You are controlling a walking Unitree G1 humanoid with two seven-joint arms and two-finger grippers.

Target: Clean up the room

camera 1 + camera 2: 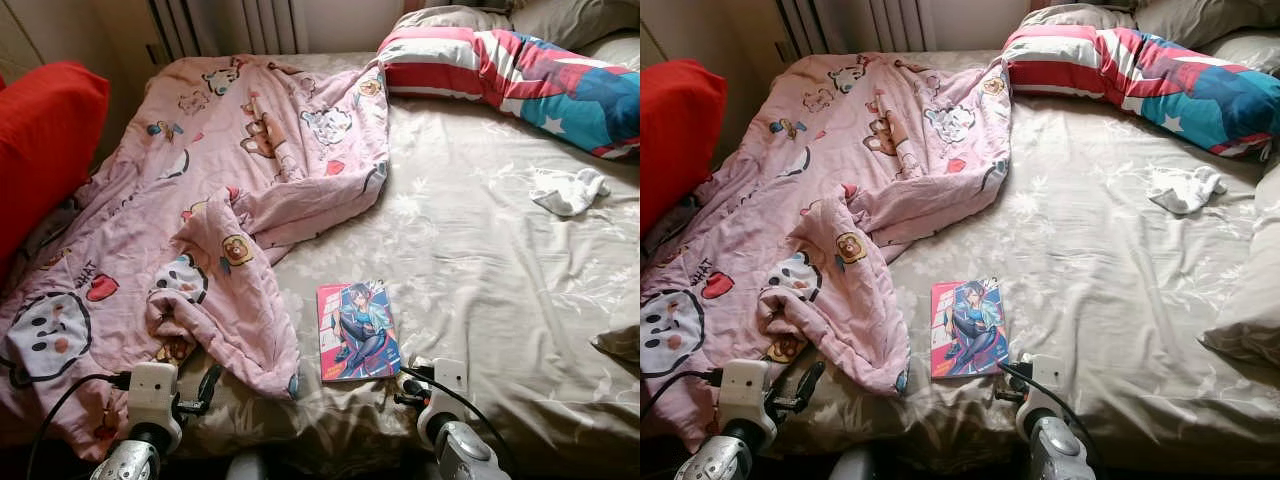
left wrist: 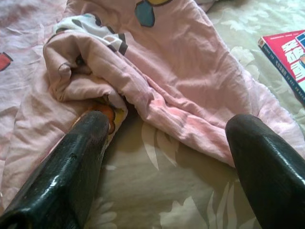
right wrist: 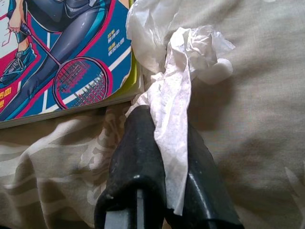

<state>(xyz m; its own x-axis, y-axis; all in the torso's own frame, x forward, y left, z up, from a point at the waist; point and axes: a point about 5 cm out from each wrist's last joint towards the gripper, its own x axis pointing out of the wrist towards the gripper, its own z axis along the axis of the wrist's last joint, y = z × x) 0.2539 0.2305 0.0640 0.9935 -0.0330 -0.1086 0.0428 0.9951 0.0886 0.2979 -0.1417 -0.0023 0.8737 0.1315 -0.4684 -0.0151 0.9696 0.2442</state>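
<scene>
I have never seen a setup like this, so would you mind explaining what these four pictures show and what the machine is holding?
It is a humanoid robot tidying a bedroom. The two wide pictures come from the two eyes of a camera on its head, looking down at a bed with a beige sheet. The other two come from cameras on its wrists, looking along each gripper's black fingers.

On the bed lie a crumpled pink blanket, a comic book, a striped pillow, a red cushion and a white sock.

The left gripper is open, near the blanket's edge. The right gripper is shut on a crumpled white tissue beside the book.
</scene>
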